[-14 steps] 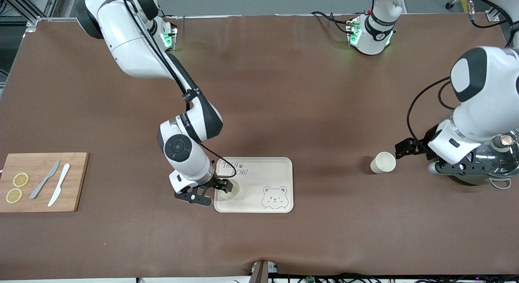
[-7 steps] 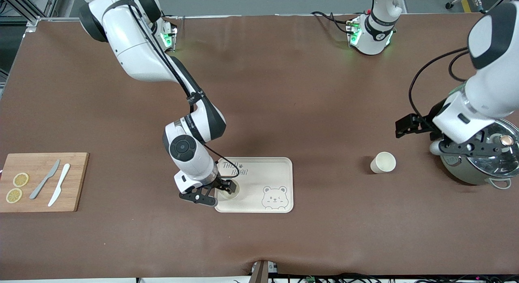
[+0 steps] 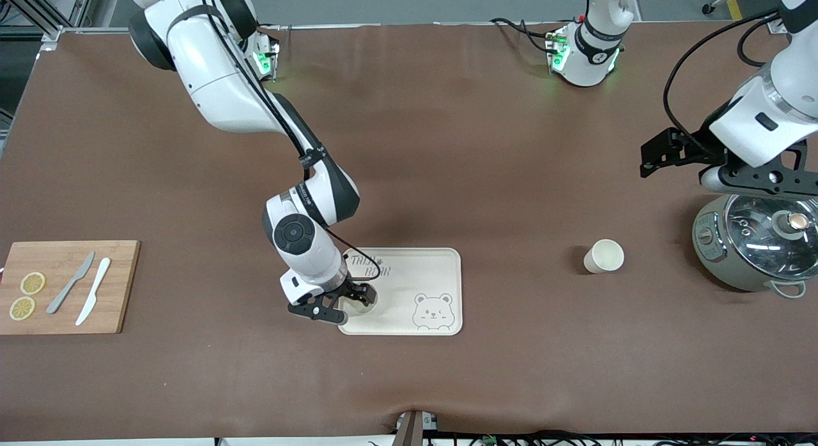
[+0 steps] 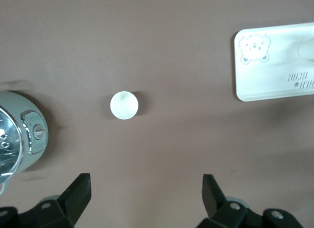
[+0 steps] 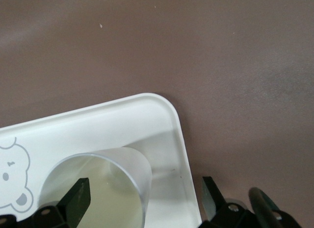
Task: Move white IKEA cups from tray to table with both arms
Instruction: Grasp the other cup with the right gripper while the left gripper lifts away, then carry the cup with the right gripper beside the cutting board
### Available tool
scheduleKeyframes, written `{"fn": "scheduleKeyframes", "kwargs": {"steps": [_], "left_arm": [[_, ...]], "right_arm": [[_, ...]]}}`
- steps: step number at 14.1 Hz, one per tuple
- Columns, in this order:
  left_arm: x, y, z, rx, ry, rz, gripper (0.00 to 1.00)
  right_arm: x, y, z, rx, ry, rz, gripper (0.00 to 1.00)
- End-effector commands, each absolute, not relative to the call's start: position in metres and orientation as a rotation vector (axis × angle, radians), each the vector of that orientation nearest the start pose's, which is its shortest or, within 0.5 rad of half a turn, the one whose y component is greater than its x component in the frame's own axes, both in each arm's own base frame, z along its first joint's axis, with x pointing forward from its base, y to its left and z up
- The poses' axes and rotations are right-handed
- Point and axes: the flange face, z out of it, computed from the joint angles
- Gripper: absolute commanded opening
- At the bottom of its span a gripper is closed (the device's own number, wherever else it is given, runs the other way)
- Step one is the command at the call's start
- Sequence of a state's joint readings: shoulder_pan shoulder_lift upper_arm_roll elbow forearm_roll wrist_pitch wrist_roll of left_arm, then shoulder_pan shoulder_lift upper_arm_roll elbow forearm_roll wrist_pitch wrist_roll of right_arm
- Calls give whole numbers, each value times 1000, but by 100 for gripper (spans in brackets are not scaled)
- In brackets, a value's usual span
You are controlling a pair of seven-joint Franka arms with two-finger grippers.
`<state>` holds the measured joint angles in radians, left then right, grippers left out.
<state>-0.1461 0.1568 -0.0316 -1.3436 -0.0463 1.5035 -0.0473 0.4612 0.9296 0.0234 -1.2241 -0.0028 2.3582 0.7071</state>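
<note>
cream and rounded, the rimmed rectangular tray with grey lettering and a bear face [image 3: 409, 291] lies on the matte brown table sheet [image 3: 447, 146], and the right gripper [image 3: 348, 300] has eased further in over its corner toward the right arm's end of the table. its black fingers [image 5: 78, 198] stand spread, one over the mouth of the small off-white handleless cup still on the tray [image 5: 98, 189], the other outside the cup's wall near the tray rim; nothing is pinched yet. the second off-white cup [image 3: 603, 255] already stands upright on the bare sheet, well apart from the tray, toward the left arm's end. the left gripper [image 3: 664, 153], fingers [image 4: 78, 193] wide and empty, has risen and drawn away from that cup over the last second, uncovering the grey-green lidded cooker [image 3: 757, 241] that sits beside it. judged from this, half the job is done: the left arm is clearing out, and the right arm looks about to close on the remaining cup's rim and lift it off the tray. a thin-walled cup gripped by one side of the rim could tilt.
</note>
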Motion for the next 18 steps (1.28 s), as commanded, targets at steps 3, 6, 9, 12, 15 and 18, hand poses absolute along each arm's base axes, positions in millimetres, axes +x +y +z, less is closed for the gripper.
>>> {"fn": "scheduleKeyframes", "kwargs": {"steps": [3, 6, 9, 12, 15, 18], "left_arm": [[576, -95, 627, -3058, 379, 78, 100], [578, -94, 622, -3055, 367, 92, 100], [580, -95, 619, -3055, 350, 98, 100], [580, -96, 618, -3059, 342, 98, 100], [581, -95, 622, -3071, 337, 85, 100], [581, -94, 622, -3071, 337, 83, 100]], "right_arm": [[691, 357, 225, -2989, 364, -262, 53], [691, 357, 224, -2988, 368, -258, 20], [691, 357, 225, -2986, 370, -255, 13], [697, 352, 245, -2964, 390, -266, 9], [695, 355, 252, -2965, 384, -261, 0], [692, 358, 248, -2993, 358, -253, 0]]}}
